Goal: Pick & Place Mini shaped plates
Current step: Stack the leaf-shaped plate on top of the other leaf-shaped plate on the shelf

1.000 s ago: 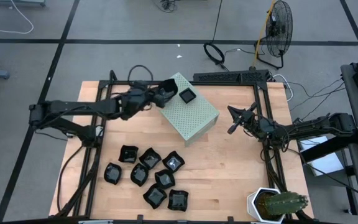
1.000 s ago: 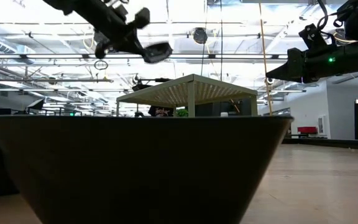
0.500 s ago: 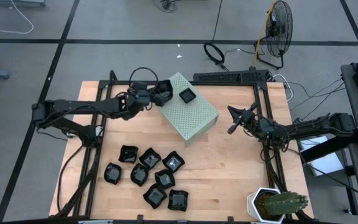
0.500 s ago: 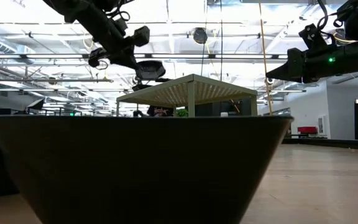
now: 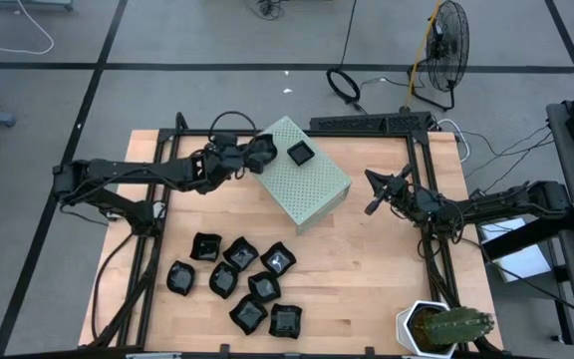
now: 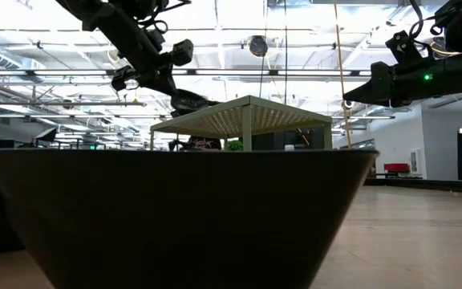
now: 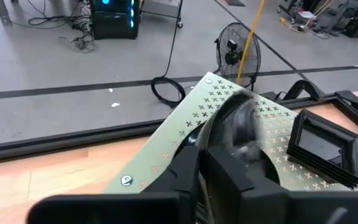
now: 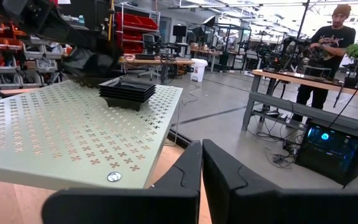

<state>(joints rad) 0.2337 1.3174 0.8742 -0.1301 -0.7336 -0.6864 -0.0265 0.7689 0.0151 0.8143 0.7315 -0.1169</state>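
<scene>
My left gripper (image 5: 258, 152) is over the left corner of the pale green perforated box (image 5: 305, 179), starting to open on a small glossy black plate (image 7: 240, 124). In the low view that plate (image 6: 192, 100) sits at about the height of the box top (image 6: 247, 112). Whether it rests there, I cannot tell. A stack of square black plates (image 5: 299, 153) sits on the box top, also seen in the left wrist view (image 7: 325, 146). Several more black plates (image 5: 237, 279) lie in a cluster on the near left of the table. My right gripper (image 5: 374, 194) is shut and held in the air right of the box. My left gripper has the black plate by the near part of its rim (image 7: 219, 134) between its two fingers. It comes from the table's left, slanting slightly down. The plate sticks out past the fingertips over the box top, roughly level.
A potted cactus (image 5: 436, 327) stands at the table's near right corner. Bare wood (image 5: 367, 269) lies between the plate cluster and the pot. In the low view a large dark plate (image 6: 183, 217) close to the camera fills the foreground. A person (image 8: 331, 43) stands in the room beyond.
My left gripper has come down toward the box top and shifted slightly toward the table's left, now starting to open on the plate. The plate has gone from well above the box to about the level of its top. My right arm has kept still.
</scene>
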